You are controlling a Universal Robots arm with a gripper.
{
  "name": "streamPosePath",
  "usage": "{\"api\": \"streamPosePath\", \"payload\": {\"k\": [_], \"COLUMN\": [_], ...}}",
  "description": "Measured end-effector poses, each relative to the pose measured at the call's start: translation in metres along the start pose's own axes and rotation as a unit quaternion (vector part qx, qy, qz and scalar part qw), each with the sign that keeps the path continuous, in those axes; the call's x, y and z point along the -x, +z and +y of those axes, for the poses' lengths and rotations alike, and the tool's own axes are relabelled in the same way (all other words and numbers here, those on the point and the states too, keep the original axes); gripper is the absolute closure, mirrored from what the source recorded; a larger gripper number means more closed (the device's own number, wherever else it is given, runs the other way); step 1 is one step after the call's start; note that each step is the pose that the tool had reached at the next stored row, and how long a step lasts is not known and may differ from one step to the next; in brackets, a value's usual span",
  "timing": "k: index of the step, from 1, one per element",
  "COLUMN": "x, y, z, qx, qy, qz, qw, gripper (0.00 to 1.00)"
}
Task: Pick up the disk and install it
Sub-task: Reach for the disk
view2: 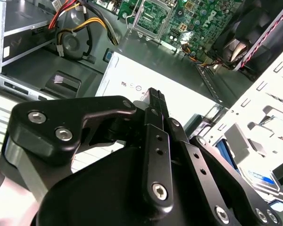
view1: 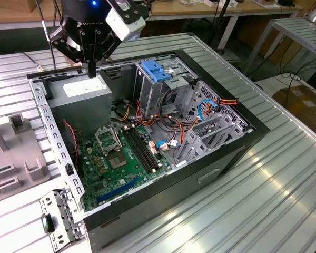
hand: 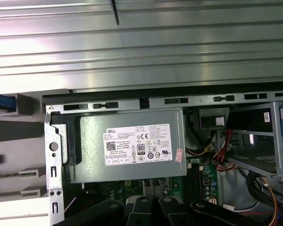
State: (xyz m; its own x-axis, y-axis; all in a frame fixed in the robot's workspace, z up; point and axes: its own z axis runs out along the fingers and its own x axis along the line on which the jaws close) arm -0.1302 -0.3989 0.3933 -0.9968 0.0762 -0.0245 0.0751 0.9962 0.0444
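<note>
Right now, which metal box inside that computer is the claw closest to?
The grey power-supply box with the white sticker: the gripper hangs just above it. The cage with the light-blue latch stands farther toward the exterior view's right.

From my seat, the black robot gripper (view2: pixel 155 95) covers much of the big grey metal power-supply box (view2: pixel 179 70) in the second wrist view, along with part of its white sticker (view2: pixel 127 84). Past that box's corner a flat blue-and-white thing (view2: pixel 266 181) peeks out from behind the linkage, cut by the frame edge; I can't tell what it is. In the first wrist view a blue strip (hand: pixel 0 101) off the box's end is cropped too. In the exterior view the gripper's upper body above the box runs out of frame, and the sticker's print is too small to read.
</note>
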Motion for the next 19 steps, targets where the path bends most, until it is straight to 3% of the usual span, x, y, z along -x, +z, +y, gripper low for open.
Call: {"api": "streamPosePath", "payload": {"k": [19], "x": [-0.0073], "y": [-0.0002], "z": [-0.0006], "qx": [0.0], "qy": [0.0], "qz": [0.0], "qw": [1.0], "gripper": [0.89]}}
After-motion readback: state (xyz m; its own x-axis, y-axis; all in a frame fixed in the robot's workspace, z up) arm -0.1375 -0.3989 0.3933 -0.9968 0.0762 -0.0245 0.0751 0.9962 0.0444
